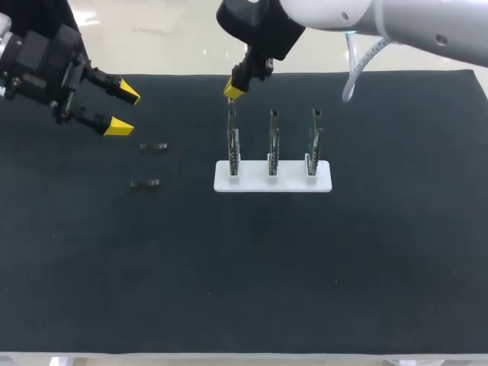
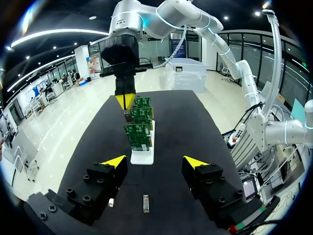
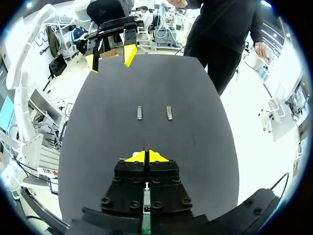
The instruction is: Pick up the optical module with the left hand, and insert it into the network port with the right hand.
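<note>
Two slim metal optical modules (image 1: 154, 146) lie on the matte black bench (image 1: 305, 267), nine o'clock of the white rectangular rack (image 1: 293, 180); left gripper (image 1: 122, 109) gapes open, right gripper (image 1: 233, 91) is pinched closed.

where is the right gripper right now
In the head view, the right gripper hangs over the far middle of the table, just above the leftmost circuit board of the three standing in the white base.

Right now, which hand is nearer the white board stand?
Right. The right hand is just above the stand's end board; the left hand sits aside, beyond the modules.
</note>
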Robot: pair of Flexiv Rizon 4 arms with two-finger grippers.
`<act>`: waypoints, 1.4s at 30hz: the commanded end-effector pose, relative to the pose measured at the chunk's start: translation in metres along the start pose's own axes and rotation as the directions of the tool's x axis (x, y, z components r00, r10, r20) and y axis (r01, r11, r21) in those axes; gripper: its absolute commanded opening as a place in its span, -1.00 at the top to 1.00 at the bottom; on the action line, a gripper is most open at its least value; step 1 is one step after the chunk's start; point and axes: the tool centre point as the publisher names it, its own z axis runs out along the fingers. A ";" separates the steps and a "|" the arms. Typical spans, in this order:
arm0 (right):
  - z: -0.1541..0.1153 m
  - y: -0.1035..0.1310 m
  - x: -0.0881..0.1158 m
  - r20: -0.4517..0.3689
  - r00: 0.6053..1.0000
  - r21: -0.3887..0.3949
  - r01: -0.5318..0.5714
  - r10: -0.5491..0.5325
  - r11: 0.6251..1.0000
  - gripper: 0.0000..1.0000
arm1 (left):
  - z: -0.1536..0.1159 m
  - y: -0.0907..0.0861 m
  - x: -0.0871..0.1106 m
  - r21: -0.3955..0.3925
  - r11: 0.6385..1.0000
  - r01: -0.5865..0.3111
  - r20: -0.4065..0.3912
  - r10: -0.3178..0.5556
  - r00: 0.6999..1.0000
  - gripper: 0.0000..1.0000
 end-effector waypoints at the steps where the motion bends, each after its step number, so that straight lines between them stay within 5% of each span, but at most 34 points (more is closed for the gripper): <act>1: 0.005 0.000 0.003 0.008 1.000 0.007 0.004 -0.004 1.000 1.00 | 0.000 0.001 0.000 0.001 1.000 0.001 -0.003 -0.001 1.000 -1.00; 31: 0.028 -0.005 0.015 0.034 0.999 0.024 0.017 -0.017 1.000 1.00 | 0.000 0.001 0.000 0.001 1.000 0.001 -0.003 -0.001 1.000 -1.00; 42: 0.013 -0.008 0.008 0.021 1.000 0.003 0.012 -0.012 1.000 1.00 | 0.000 0.001 0.000 0.001 1.000 0.001 -0.003 -0.001 1.000 -1.00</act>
